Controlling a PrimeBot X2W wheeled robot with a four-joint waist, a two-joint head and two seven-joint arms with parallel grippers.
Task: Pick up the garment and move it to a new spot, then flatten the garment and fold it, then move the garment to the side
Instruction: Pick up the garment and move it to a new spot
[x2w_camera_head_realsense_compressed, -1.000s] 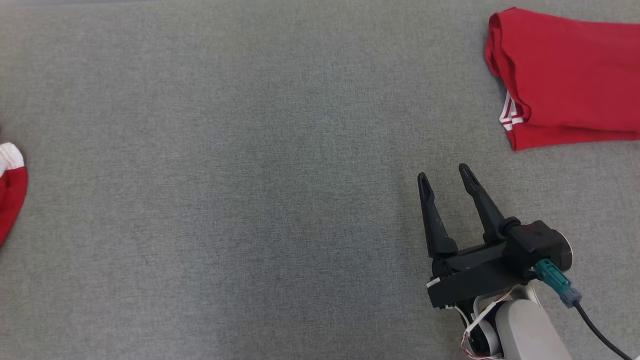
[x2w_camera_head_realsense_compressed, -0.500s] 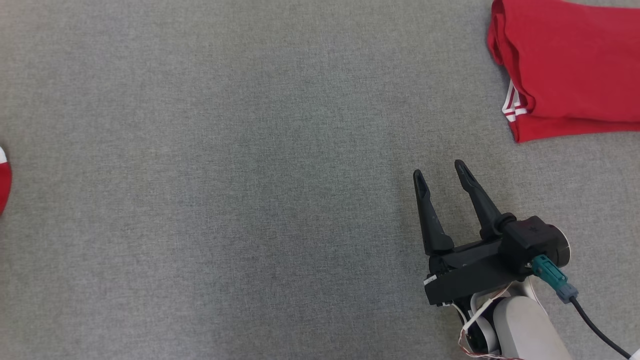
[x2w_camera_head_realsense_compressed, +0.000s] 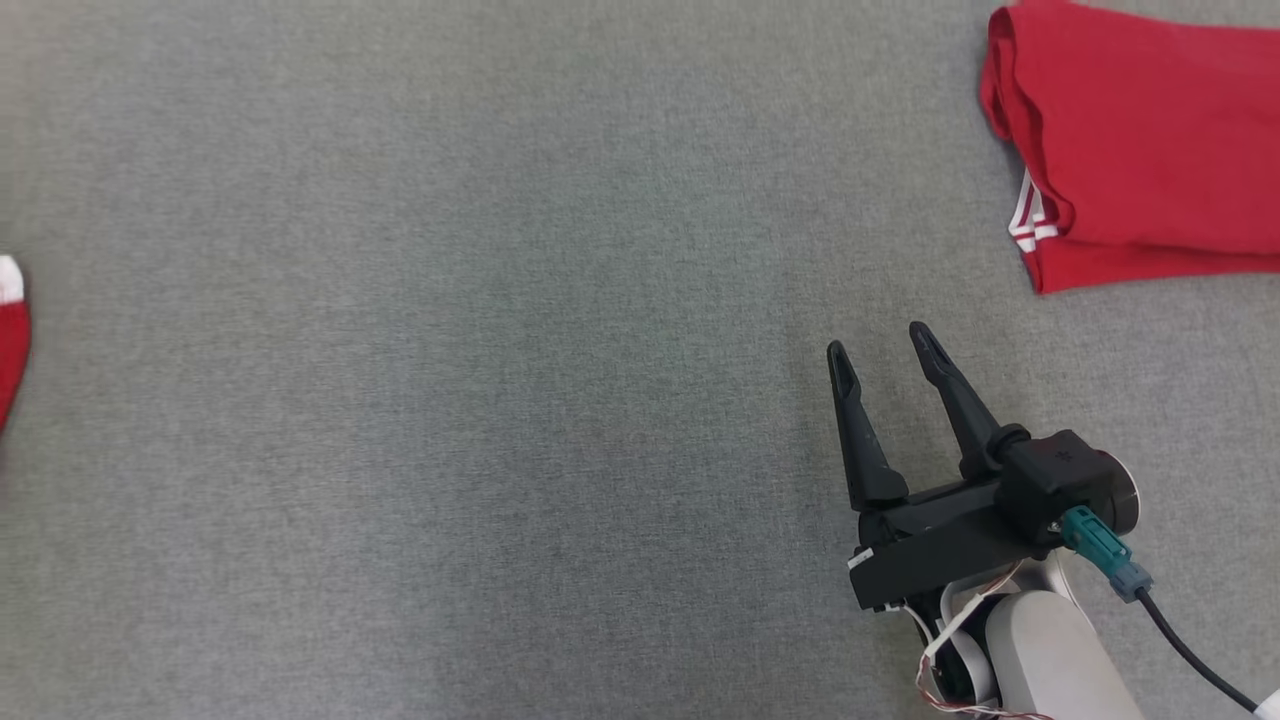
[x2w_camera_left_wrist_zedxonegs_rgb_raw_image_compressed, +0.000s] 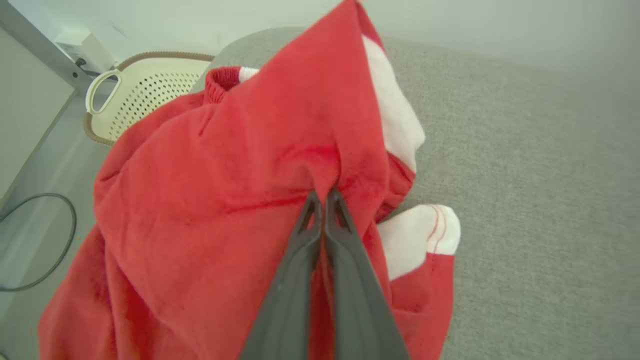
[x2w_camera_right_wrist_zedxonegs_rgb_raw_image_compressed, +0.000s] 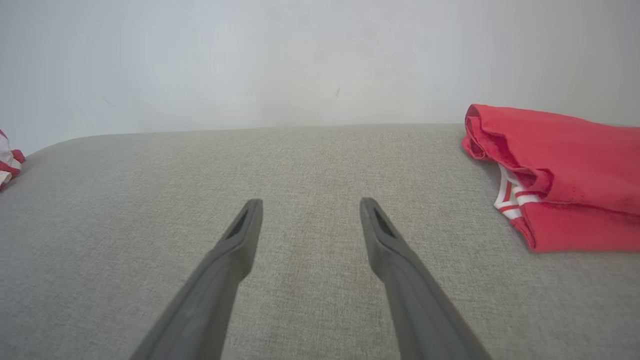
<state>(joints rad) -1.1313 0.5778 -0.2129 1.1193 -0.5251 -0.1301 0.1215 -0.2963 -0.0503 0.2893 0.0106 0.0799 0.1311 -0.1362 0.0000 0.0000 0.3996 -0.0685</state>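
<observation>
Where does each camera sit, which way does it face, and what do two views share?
Head view: on the head, down at the grey surface; open right gripper lower right.
Left wrist view: on that wrist, along the left gripper, shut on the crumpled red garment; basket beyond.
Right wrist view: on that wrist, along its open fingers, toward a pale wall.
Shared: head and right wrist both show the folded red garment.
</observation>
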